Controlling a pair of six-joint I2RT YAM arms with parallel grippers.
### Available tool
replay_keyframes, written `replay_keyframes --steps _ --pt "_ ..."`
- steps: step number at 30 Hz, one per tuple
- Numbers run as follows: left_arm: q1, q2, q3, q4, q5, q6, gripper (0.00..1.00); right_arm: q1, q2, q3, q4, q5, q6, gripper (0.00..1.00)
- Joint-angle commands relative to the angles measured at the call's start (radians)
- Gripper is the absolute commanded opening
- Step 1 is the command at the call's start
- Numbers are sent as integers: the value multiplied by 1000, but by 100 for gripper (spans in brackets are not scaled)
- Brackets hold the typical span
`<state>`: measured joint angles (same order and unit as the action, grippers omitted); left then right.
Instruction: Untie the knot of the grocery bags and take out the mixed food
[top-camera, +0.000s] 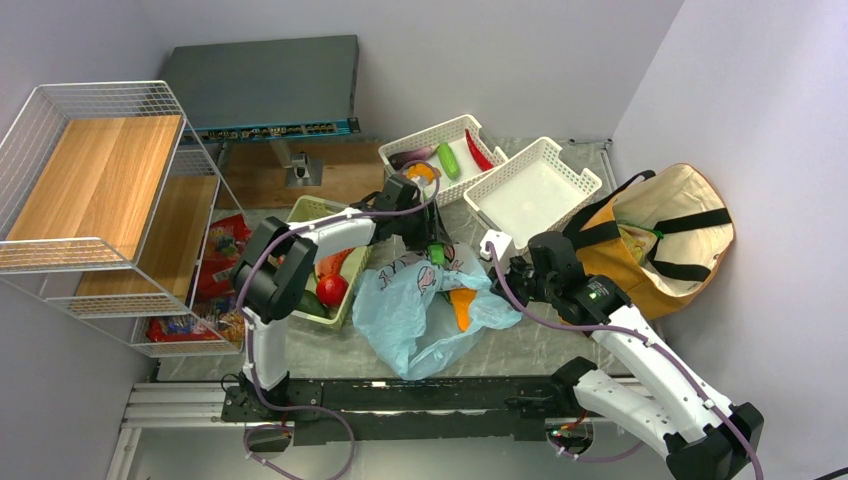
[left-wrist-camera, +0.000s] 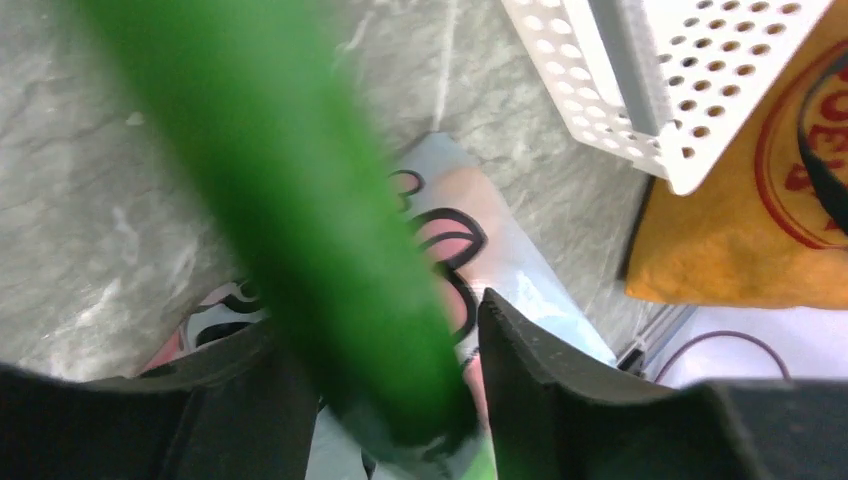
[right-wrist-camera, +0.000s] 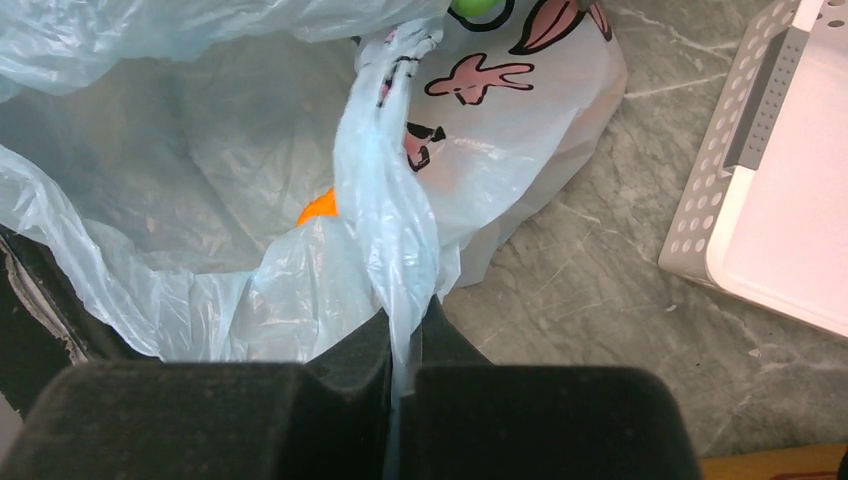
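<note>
Beside the blue bag (top-camera: 410, 322), green basket (top-camera: 318, 208)

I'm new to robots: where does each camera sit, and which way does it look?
Top external: high behind the robot, looking down at the table; left arm and right arm show.
Left wrist: on the left arm, looking down past the left gripper straddling a long green vegetable.
Right wrist: on the right arm, looking past the right gripper pinching the blue bag.
Shared: all three see that bag.
</note>
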<state>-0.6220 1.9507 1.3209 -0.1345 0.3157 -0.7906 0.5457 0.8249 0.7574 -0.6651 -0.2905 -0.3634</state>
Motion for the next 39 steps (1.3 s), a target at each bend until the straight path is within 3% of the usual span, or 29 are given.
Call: replay_keyframes --steps 1,4,6,14,18,19,20,23,27,29,32,35,39 --pt "-4 -101 14 234 109 -39 42 -1 -12 38 -2 21 1 0" --pt "1 -196 8 298 167 -51 20 -1 -20 24 4 26 1 0" --pt "5 -244 19 312 215 -60 10 -1 -22 17 15 28 6 0" --pt "19 -371 45 467 379 -180 5 -1 -9 16 42 18 14 0" --pt "28 -348 57 656 437 -319 0 -1 6 23 61 12 29 0" --pt "30 -346 89 653 435 -287 0 -1 9 28 62 10 29 0" --pt "30 -342 153 578 399 -197 0 -3 12 30 62 9 28 0" --pt "31 -243 507 13 246 267 0 -1 7 27 54 9 17 0" --pt "35 3 799 -234 -10 810 0 -1 0 31 47 13 18 0" --pt "36 106 850 -247 -121 1024 0 -1 5 37 46 20 30 0" --pt "48 195 785 -125 -203 1251 2 -3 6 42 43 23 41 0" --pt "76 249 715 70 -219 1332 4 -4 10 43 36 30 37 0" --pt "93 401 886 105 -194 1380 8 -4 27 45 35 24 33 0"
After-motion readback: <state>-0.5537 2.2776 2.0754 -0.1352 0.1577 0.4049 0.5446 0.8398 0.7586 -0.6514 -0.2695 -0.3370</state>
